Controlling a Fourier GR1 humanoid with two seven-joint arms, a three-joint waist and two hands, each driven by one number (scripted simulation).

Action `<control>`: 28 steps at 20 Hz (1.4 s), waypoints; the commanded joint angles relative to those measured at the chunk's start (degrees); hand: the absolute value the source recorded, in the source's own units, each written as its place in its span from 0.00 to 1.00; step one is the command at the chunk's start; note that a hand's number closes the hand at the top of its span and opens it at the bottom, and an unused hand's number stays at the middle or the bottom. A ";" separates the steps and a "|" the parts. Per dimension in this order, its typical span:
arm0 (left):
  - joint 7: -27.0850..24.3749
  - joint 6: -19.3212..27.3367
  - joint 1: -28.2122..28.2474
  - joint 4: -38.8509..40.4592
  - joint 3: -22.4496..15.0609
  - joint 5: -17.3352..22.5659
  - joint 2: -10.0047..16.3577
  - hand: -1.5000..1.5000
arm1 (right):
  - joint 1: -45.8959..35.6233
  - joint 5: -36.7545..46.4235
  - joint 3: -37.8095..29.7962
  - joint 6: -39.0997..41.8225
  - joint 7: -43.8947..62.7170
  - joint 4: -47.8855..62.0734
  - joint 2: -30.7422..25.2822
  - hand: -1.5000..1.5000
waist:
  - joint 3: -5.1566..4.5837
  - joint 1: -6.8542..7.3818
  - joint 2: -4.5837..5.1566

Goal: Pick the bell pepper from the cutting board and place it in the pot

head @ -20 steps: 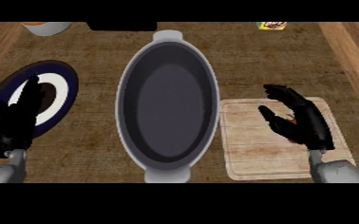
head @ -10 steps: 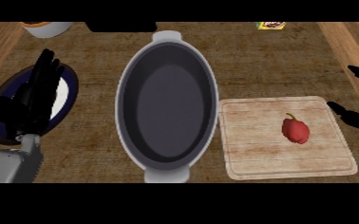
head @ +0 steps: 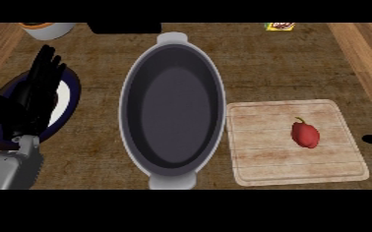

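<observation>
A red bell pepper (head: 305, 133) lies on the right half of the wooden cutting board (head: 265, 155), with nothing touching it. Left of the board stands the large grey oval pot (head: 131, 109), its dark inside bare. My left hand (head: 40, 91) is at the left edge over the plate, open, with straight fingers pointing up. It is far from the pepper. Of my right hand (head: 367, 138) only a dark tip shows at the right edge, just right of the board.
A blue-rimmed white plate (head: 67, 97) lies under my left hand. A white cup (head: 48, 28), a dark object (head: 123, 27) and a small yellow packet (head: 280, 26) sit along the counter's far edge. Wooden strips border both sides.
My right hand has pulled back off the board to the right edge, uncovering the pepper. My left hand has risen over the plate with its fingers upright.
</observation>
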 commanded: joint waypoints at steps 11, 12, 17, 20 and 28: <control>0.22 0.44 -3.29 1.26 -0.86 -1.81 -2.72 0.50 | -9.07 10.40 19.34 20.38 42.18 -17.95 -6.06 0.00 | -0.07 1.30 0.37; 1.30 0.03 0.05 -2.22 -0.07 -1.23 -1.40 0.50 | -6.63 12.54 21.05 20.25 42.22 -18.02 -5.57 0.00 | -0.01 1.47 0.15; 1.02 -1.47 -1.63 0.69 1.99 -2.29 -3.42 0.50 | -7.83 15.26 20.22 22.57 46.98 -18.94 2.67 0.00 | 0.07 0.57 0.17; -0.71 -0.82 -1.84 1.98 1.21 -4.67 -5.40 0.50 | -4.68 20.24 22.74 19.89 47.23 -19.51 7.25 0.00 | 0.09 0.42 0.18; 0.20 -3.54 1.58 -0.46 2.57 -5.79 -6.23 0.50 | -8.15 28.81 21.04 23.17 47.55 -9.84 11.01 0.00 | 0.10 0.88 0.23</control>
